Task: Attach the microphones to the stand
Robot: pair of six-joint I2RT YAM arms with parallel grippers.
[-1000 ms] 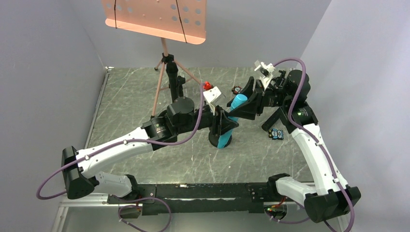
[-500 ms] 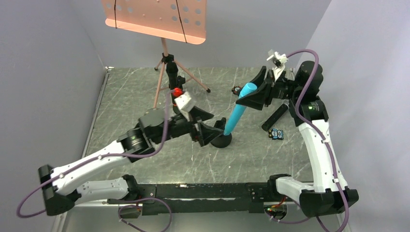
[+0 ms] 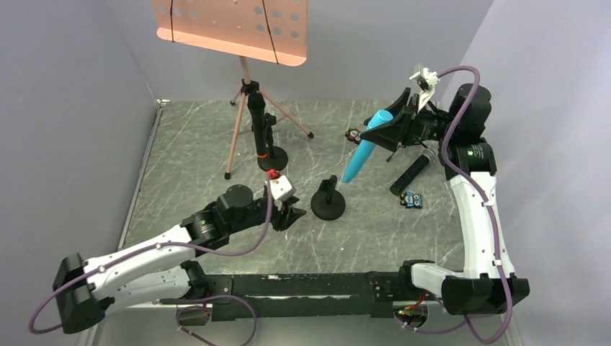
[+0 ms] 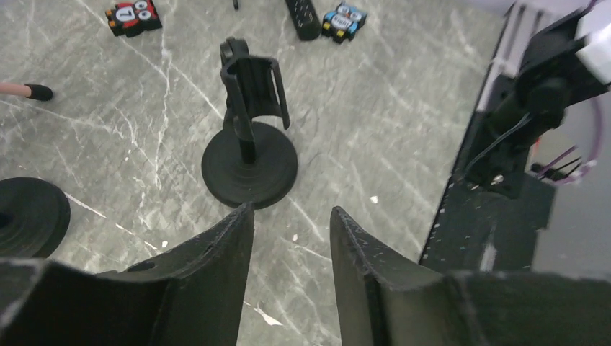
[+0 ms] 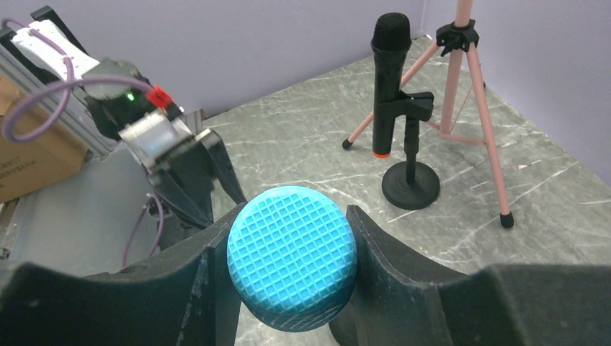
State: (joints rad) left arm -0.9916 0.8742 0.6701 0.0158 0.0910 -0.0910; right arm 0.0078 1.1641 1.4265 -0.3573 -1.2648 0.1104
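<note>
My right gripper (image 3: pixel 393 128) is shut on the cyan-blue microphone (image 3: pixel 366 146), held tilted in the air behind and to the right of the empty black stand (image 3: pixel 328 204). Its mesh head (image 5: pixel 292 256) sits between my right fingers (image 5: pixel 389 274). My left gripper (image 3: pixel 292 216) is open and empty, low, just left of that stand, whose clip (image 4: pixel 252 79) and base (image 4: pixel 249 169) show ahead of it. The black microphone with the orange ring (image 3: pixel 257 122) stands clipped in a second stand (image 5: pixel 409 184). A third black microphone (image 3: pixel 409 175) lies on the table at right.
A pink tripod music stand (image 3: pixel 245 86) rises at the back, its legs (image 5: pixel 472 108) beside the second stand. Small colourful blocks lie at the right (image 3: pixel 411 200) and behind (image 3: pixel 352 134). Grey walls close in on both sides.
My left gripper let go of the cyan microphone and drew back to the near left. My right gripper lifted the microphone up and back right, away from the empty stand.
</note>
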